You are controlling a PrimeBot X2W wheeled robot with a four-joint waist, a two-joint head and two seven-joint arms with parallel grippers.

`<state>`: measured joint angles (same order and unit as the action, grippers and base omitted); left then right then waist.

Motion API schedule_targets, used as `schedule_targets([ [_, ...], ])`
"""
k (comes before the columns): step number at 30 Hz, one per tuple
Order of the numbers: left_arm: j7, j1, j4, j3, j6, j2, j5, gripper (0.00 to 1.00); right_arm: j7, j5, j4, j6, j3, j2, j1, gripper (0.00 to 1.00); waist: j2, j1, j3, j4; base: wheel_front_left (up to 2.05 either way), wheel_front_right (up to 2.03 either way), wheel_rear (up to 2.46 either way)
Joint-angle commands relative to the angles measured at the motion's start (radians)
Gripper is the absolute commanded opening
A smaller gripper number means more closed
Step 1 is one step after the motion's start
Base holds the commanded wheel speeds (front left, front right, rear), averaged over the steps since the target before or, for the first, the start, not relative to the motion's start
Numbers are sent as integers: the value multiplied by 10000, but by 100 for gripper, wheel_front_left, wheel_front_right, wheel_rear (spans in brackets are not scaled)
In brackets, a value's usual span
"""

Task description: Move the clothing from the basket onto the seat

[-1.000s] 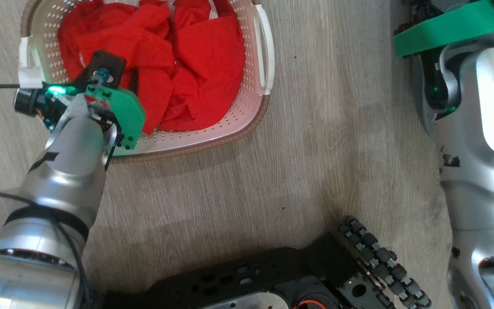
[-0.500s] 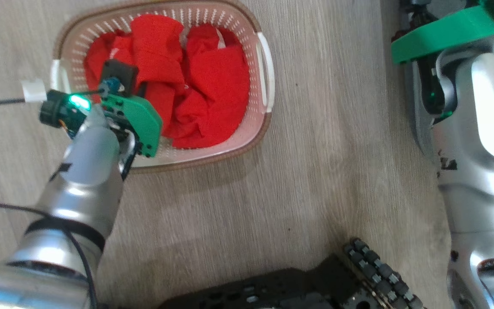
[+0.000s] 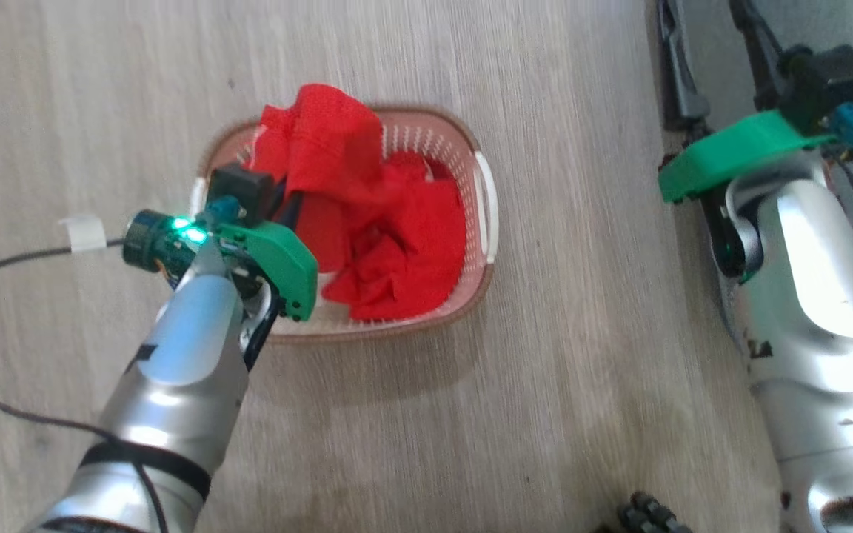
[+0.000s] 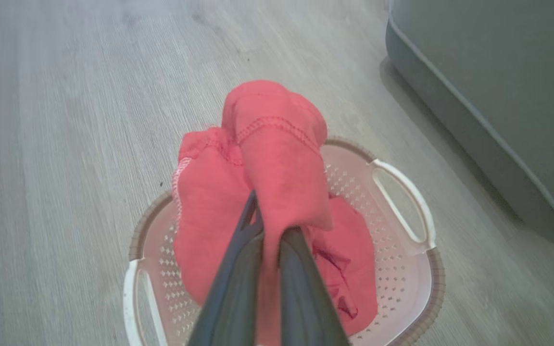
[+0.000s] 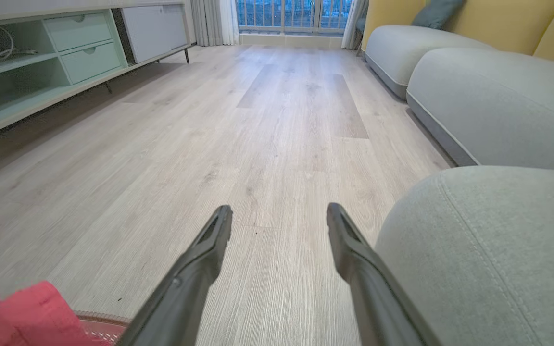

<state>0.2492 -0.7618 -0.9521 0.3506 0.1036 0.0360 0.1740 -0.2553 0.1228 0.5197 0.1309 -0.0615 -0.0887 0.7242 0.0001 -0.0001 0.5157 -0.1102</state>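
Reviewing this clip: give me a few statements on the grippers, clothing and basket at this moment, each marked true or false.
1. The left gripper is shut on a fold of the clothing. True.
2. The right gripper holds a garment. False: its fingers stand open with nothing between them.
3. The basket stands on the seat. False: it stands on the wooden floor, apart from the seat.
4. Part of the clothing lies inside the basket. True.
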Motion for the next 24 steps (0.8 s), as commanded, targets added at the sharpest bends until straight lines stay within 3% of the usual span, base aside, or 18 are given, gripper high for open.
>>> schedule_targets([
  [1,125,222,472,-140,44,148,146,0,-65,25,-174,-2,-140,-90,-311,100,-1,1,-838,306,0,0,0],
  [14,125,1243,2252,156,62,144,870,0,-65,222,385,-2,-453,-416,-1602,100,-1,1,-2975,708,0,0,0],
  [24,125,994,3900,912,111,144,1294,0,-65,435,673,-2,-654,-539,-2593,100,-1,1,-4180,900,0,0,0],
])
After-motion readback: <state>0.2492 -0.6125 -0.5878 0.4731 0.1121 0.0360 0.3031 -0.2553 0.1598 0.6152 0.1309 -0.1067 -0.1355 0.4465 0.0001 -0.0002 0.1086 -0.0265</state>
